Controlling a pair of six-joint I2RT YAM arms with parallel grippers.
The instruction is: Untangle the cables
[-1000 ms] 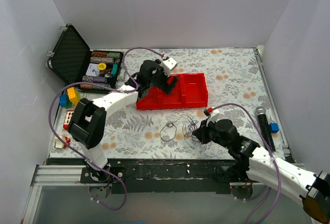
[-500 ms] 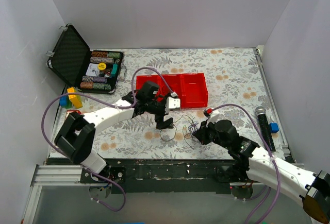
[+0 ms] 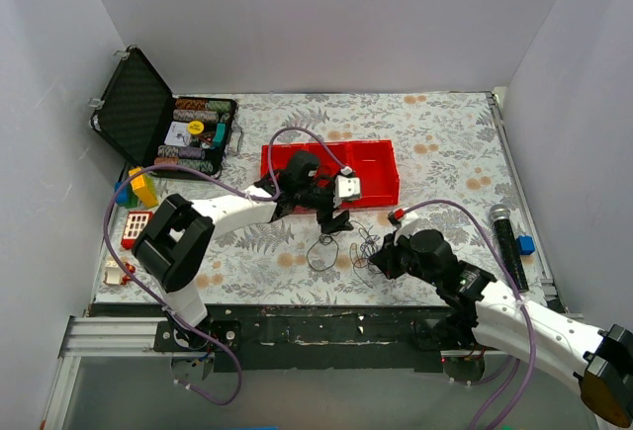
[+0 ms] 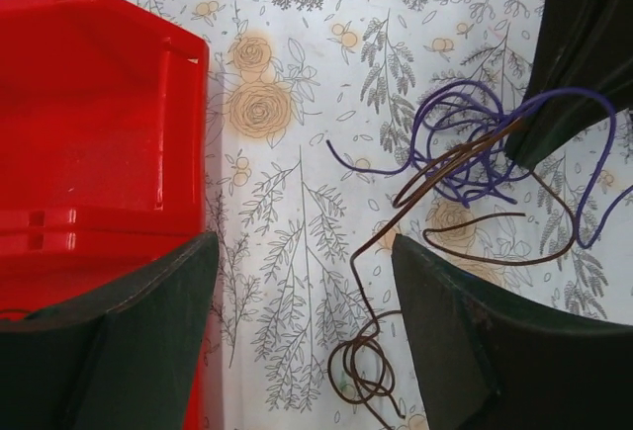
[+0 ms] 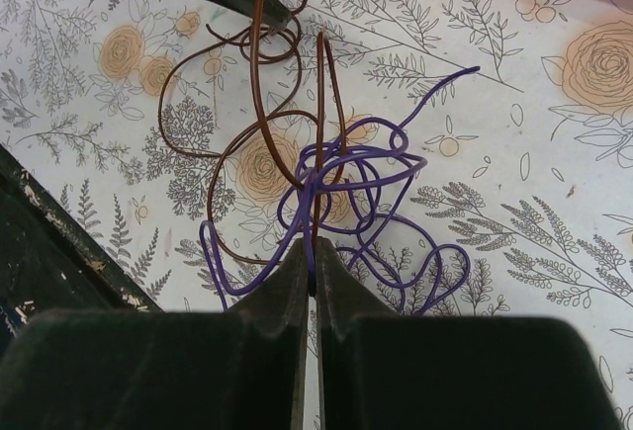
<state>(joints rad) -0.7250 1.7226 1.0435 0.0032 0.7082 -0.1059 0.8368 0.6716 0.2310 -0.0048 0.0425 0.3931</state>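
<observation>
The cables are a small clump of thin purple [image 5: 368,167] and brown [image 5: 259,126] wires on the flowered cloth, near the front middle in the top view [image 3: 365,248]. A brown coil [image 4: 360,372] lies to its left, between my left gripper's fingers. My left gripper [image 4: 302,323] is open and hovers just above that coil, in front of the red bin [image 3: 376,175]; it also shows in the top view [image 3: 336,216]. My right gripper [image 5: 315,264] is shut on purple and brown strands at the clump's near edge, and it shows in the top view [image 3: 382,252].
An open black case [image 3: 138,114] with poker chips stands at the back left. Coloured blocks [image 3: 139,188] lie at the left edge. A black microphone [image 3: 505,237] and a blue block [image 3: 525,244] lie at the right. The red bin [image 4: 89,133] is close behind my left gripper.
My left arm has swung from over the red bin forward and right, down to the brown coil beside the clump. My right gripper has stayed shut on the cables, almost still.
</observation>
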